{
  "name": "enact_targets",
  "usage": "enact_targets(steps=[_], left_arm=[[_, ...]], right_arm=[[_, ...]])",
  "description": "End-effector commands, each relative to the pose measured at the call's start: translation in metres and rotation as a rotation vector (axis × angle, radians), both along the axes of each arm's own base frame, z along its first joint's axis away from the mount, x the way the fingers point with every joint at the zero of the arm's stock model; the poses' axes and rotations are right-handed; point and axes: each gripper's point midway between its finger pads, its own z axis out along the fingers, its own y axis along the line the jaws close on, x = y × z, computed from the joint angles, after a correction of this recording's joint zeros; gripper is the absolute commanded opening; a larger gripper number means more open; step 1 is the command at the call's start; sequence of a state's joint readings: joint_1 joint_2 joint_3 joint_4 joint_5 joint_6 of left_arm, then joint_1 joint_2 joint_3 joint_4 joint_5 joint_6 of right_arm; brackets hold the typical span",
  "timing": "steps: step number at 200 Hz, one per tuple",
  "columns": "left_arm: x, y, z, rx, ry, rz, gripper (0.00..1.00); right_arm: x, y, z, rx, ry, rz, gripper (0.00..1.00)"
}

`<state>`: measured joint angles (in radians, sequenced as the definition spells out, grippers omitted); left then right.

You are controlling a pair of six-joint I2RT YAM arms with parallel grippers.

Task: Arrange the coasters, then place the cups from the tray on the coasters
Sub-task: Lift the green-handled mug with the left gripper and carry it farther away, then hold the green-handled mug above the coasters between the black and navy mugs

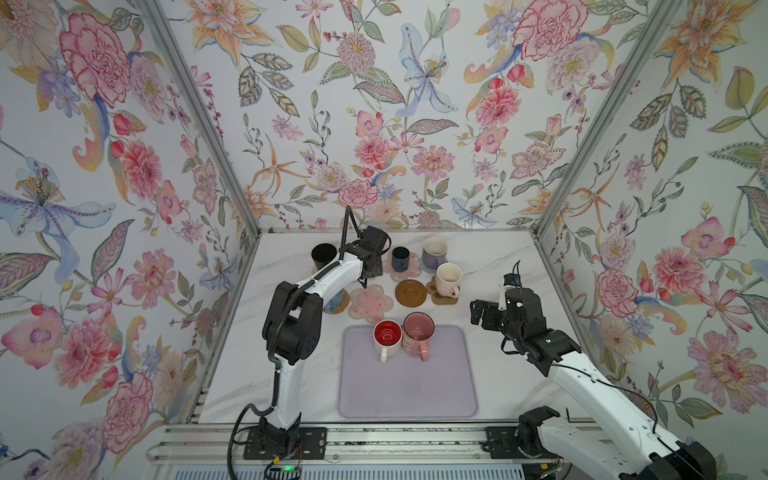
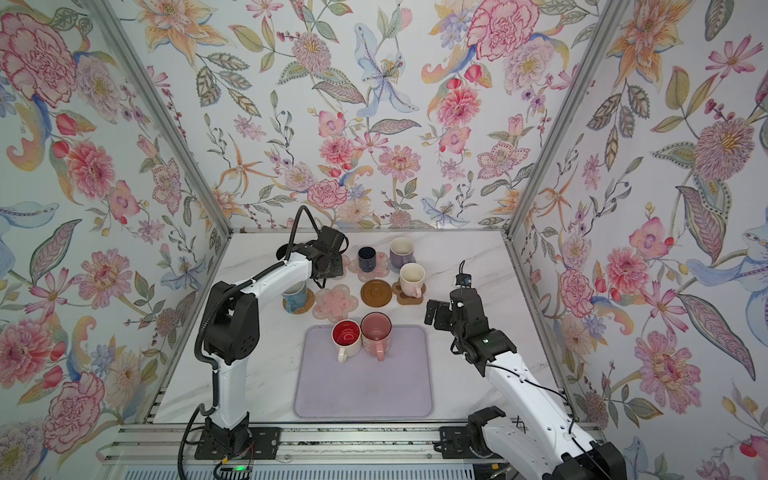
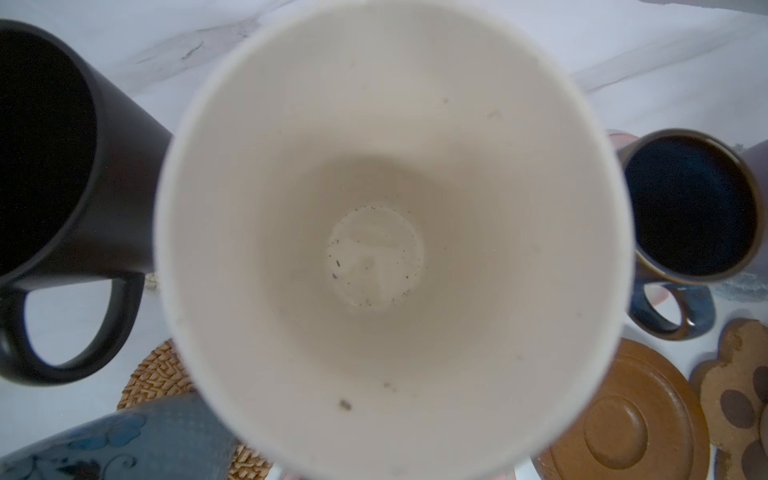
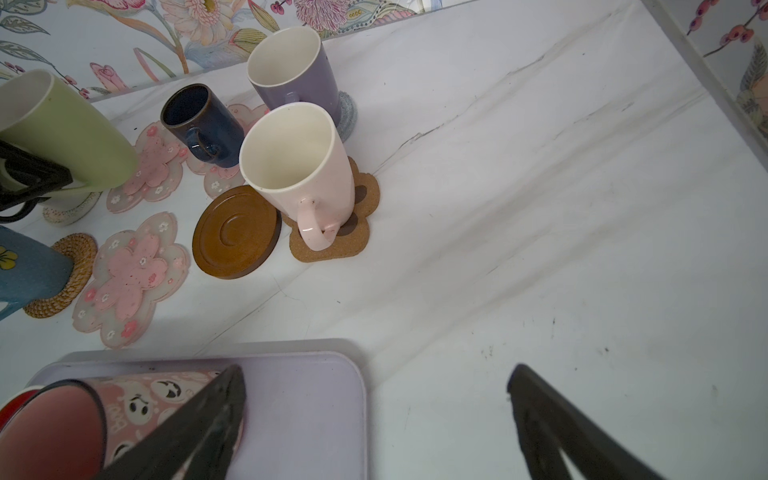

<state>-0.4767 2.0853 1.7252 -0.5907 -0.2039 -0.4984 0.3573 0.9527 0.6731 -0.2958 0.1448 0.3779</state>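
My left gripper [image 1: 368, 262] is shut on the cream-green cup [image 4: 62, 133], whose pale inside [image 3: 374, 187] fills the left wrist view. The cup hangs tilted just above a beige woven coaster [image 4: 70, 210]. On the lavender tray [image 1: 407, 382] stand a red-inside white cup [image 1: 387, 336] and a pink cartoon-face cup [image 1: 417, 330]. The navy cup [image 1: 400, 258] sits on a pink flower coaster, the lavender cup [image 1: 434, 251] on a grey-blue round, the cream-pink cup [image 1: 449, 279] on the paw-print coaster [image 1: 436, 297]. My right gripper [image 4: 376, 374] hangs open by the tray's far right corner.
A brown disc [image 1: 411, 293] and a pink flower coaster [image 1: 371, 304] lie bare. The light blue cup [image 2: 295, 296] stands on a tan woven round. A black cup [image 1: 324, 255] stands at the back left. Floral walls close three sides.
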Motion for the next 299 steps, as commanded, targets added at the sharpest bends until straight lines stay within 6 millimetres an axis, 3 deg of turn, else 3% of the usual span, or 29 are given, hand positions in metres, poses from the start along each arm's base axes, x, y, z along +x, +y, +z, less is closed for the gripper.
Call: enact_targets(steps=[1, 77, 299], left_arm=[[0.022, 0.005, 0.02, -0.026, -0.063, 0.038, 0.0], [0.037, 0.009, 0.007, -0.026, -0.04, 0.043, 0.0], [0.044, 0.016, -0.019, -0.018, 0.017, 0.052, 0.0]], right_arm=[[-0.003, -0.002, -0.007, -0.009, 0.019, 0.011, 0.99], [-0.002, -0.004, -0.009, -0.004, 0.027, 0.009, 0.99], [0.0, -0.007, -0.014, 0.01, 0.039, 0.005, 0.99]])
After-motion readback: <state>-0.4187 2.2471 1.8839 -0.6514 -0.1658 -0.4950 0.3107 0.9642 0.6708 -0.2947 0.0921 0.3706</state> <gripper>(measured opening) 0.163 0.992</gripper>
